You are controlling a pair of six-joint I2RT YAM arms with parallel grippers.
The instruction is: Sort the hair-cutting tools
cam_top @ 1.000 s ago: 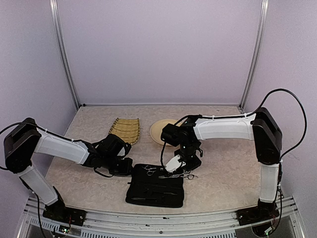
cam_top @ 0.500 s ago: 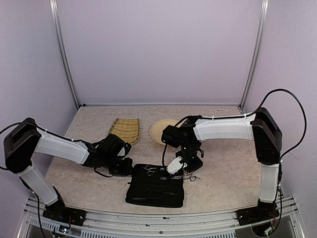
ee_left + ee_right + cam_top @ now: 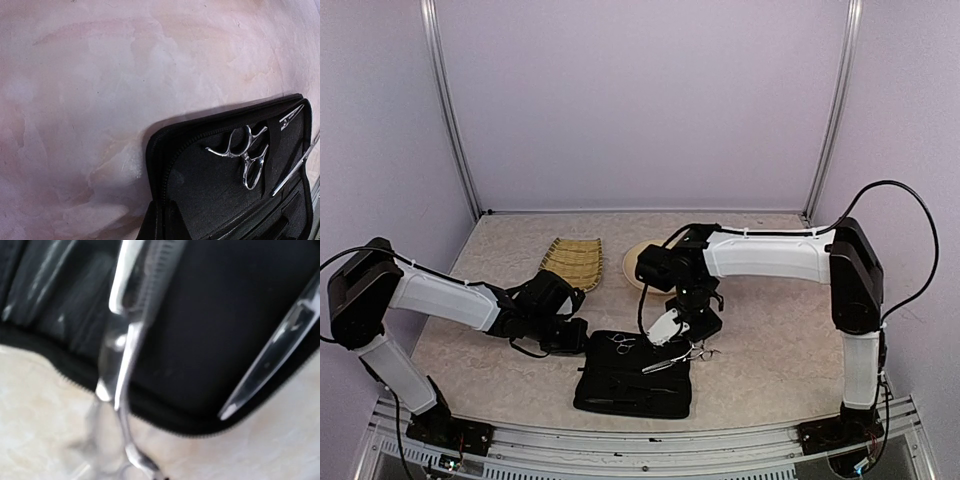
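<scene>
An open black zip case [image 3: 630, 390] lies at the front centre. One pair of silver scissors [image 3: 623, 343] lies on its upper left part, its finger rings clear in the left wrist view [image 3: 247, 157]. A thin clip [image 3: 291, 116] lies near the case's far edge. My left gripper [image 3: 570, 336] is shut on the case's left edge [image 3: 167, 220]. My right gripper [image 3: 682, 333] hangs over the case's right edge, shut on the second pair of scissors [image 3: 692, 354], which is blurred in the right wrist view [image 3: 122, 340]. The second clip is not visible.
A woven bamboo tray [image 3: 572, 262] lies at the back left and a round beige plate [image 3: 638, 265] beside it, partly behind the right arm. The blades of the held scissors reach across the case's edge. Walls close in the table on three sides.
My right gripper has risen slightly, keeping the scissors over the case's right edge. The left arm and the case have not moved.
</scene>
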